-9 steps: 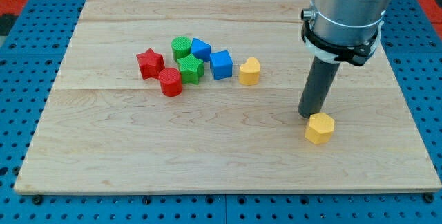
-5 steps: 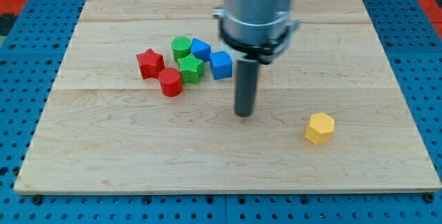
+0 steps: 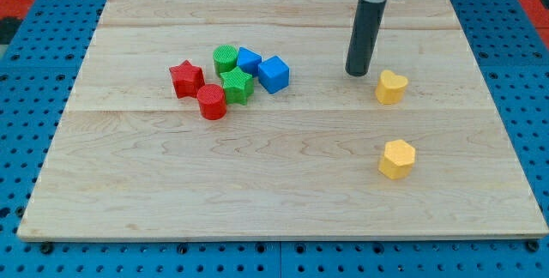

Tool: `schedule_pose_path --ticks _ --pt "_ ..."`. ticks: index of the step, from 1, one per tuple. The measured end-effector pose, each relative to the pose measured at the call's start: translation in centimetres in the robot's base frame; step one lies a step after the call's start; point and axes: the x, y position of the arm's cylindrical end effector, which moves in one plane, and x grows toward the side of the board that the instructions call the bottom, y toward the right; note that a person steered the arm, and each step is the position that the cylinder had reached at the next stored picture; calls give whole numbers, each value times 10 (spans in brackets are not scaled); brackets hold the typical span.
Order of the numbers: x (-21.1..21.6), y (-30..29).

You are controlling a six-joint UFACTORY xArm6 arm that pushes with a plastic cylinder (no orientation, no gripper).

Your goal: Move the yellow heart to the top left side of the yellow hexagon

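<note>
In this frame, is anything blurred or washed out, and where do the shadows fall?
Camera view: sharp throughout, even light, no glare on the wooden board. Soft short shadows under the yellow heart and yellow hexagon. My tip is crisp, just to the view's left of the heart; the arm above is cropped.

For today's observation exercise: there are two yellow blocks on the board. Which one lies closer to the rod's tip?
The yellow heart, just right of my tip; the yellow hexagon sits well below it.

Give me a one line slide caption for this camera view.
My tip sits just left of the yellow heart, which lies above the yellow hexagon.
</note>
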Motion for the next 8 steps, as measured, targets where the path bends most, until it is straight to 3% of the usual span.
schedule_pose_path --ticks 1,4,5,6,8 --pt "-1 36" --pt "69 5" --pt "43 -1" --pt "28 48" --pt "37 81"
